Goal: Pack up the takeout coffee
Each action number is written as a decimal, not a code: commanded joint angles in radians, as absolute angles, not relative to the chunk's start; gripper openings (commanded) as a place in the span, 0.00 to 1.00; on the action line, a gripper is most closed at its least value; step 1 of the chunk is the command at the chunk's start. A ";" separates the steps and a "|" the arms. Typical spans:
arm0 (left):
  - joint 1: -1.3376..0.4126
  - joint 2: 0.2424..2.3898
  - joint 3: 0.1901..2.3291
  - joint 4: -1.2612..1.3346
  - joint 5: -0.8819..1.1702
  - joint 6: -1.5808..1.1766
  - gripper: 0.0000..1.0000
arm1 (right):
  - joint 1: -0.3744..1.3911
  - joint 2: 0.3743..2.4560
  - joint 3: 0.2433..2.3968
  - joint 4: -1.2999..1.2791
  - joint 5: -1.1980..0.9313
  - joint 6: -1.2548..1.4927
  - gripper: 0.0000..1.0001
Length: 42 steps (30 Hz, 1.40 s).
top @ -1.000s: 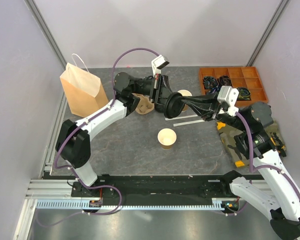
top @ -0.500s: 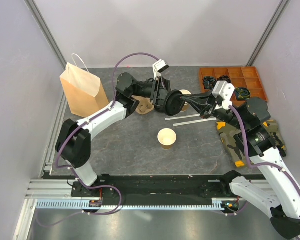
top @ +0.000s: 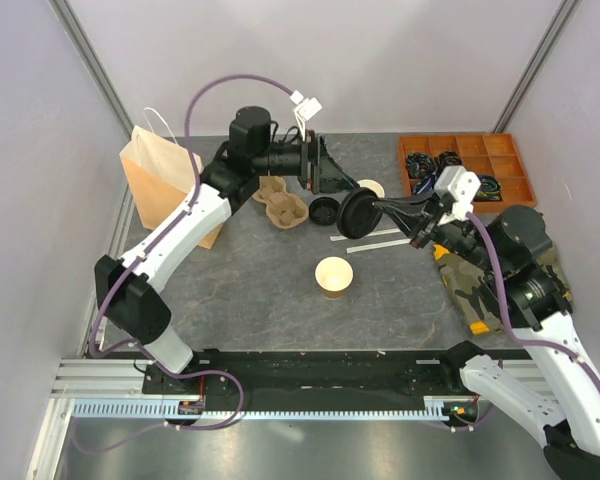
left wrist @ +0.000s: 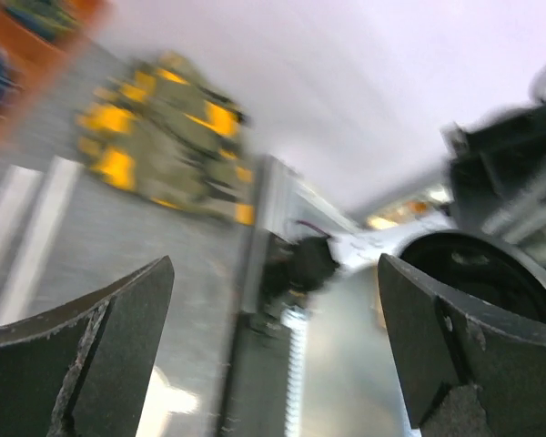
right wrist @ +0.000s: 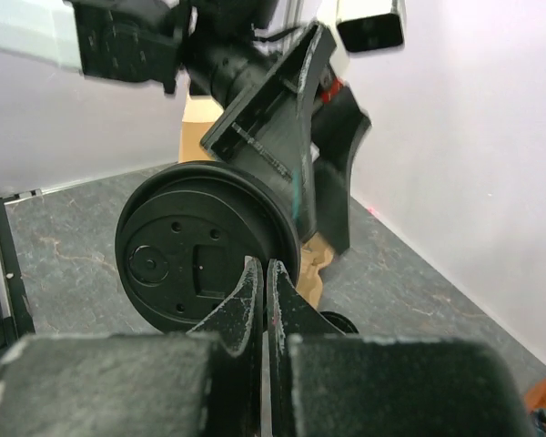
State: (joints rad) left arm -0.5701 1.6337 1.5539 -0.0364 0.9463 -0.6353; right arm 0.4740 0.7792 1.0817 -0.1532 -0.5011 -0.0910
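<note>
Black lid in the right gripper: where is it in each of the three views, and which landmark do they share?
Top external: the lid is at the centre, in the right gripper.
Left wrist: probably the lid, a dark round rim at right.
Right wrist: the lid is left of centre.
Shared landmark: the open left gripper.

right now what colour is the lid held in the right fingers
Black; the lid shows best in the right wrist view.
</note>
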 commanded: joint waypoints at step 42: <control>-0.387 1.141 1.355 -0.566 0.765 -0.052 1.00 | 0.799 1.447 1.264 -0.709 -0.121 -0.432 0.00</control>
